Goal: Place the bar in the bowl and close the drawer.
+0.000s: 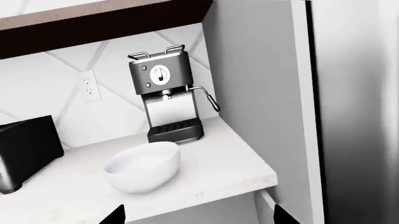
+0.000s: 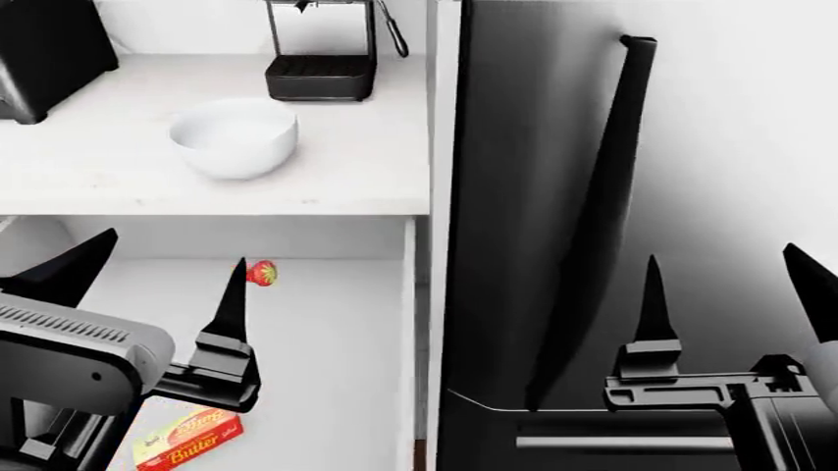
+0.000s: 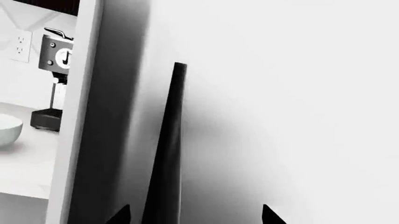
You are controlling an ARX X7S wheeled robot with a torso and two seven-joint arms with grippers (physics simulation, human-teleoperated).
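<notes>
The red-orange and yellow "Butter" bar (image 2: 187, 439) lies flat at the near end of the open drawer (image 2: 328, 343), whose pale inside shows below the counter edge. The white bowl (image 2: 235, 135) (image 1: 143, 167) (image 3: 7, 129) stands empty on the counter in front of the coffee machine. My left gripper (image 2: 151, 285) (image 1: 198, 217) hangs open over the drawer, above and beyond the bar, with nothing between its fingers. My right gripper (image 2: 733, 294) (image 3: 194, 215) is open in front of the fridge door, holding nothing.
A small red strawberry (image 2: 262, 272) lies at the far end of the drawer. The coffee machine (image 2: 321, 44) (image 1: 167, 95) and a black toaster (image 2: 46, 49) (image 1: 28, 151) stand at the back of the white counter (image 2: 353, 177). A grey fridge with a long black handle (image 2: 596, 216) (image 3: 167, 149) fills the right.
</notes>
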